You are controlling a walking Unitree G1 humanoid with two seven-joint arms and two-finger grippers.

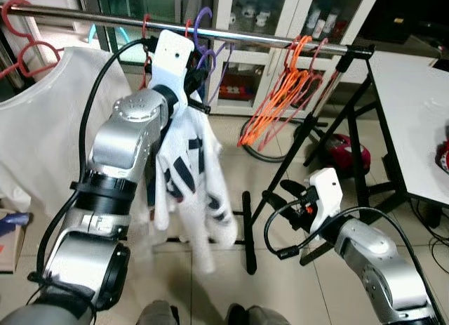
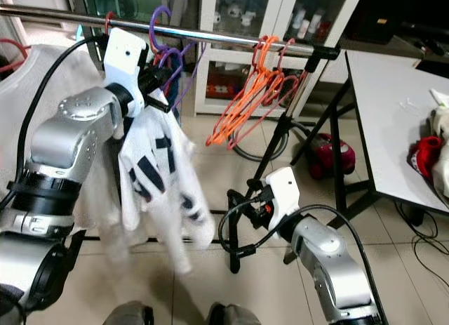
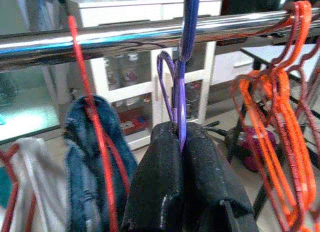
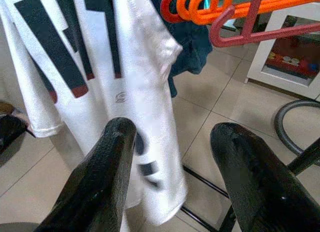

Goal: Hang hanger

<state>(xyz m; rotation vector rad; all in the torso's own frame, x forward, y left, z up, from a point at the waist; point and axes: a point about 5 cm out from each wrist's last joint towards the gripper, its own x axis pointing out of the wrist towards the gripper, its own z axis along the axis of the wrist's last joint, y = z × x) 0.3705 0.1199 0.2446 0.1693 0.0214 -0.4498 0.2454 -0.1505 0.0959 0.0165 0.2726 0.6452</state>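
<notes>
Two grippers, left gripper [image 3: 181, 142] pinching purple hanger [image 3: 181, 99] on chrome rail [image 1: 280, 41], white shirt [image 1: 193, 177] below, right gripper [image 4: 172, 157] low, jaws wide apart.

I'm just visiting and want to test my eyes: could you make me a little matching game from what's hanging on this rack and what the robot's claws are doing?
Things:
1. purple hanger
2. orange hangers
3. right claw
4. white shirt with dark marks

States:
a. open, low, holding nothing
b. bunched near the rail's right end
c. dangling below the left claw
d. pinched in the left claw, hook on the rail

Pairs: 1-d, 2-b, 3-a, 4-c
</notes>
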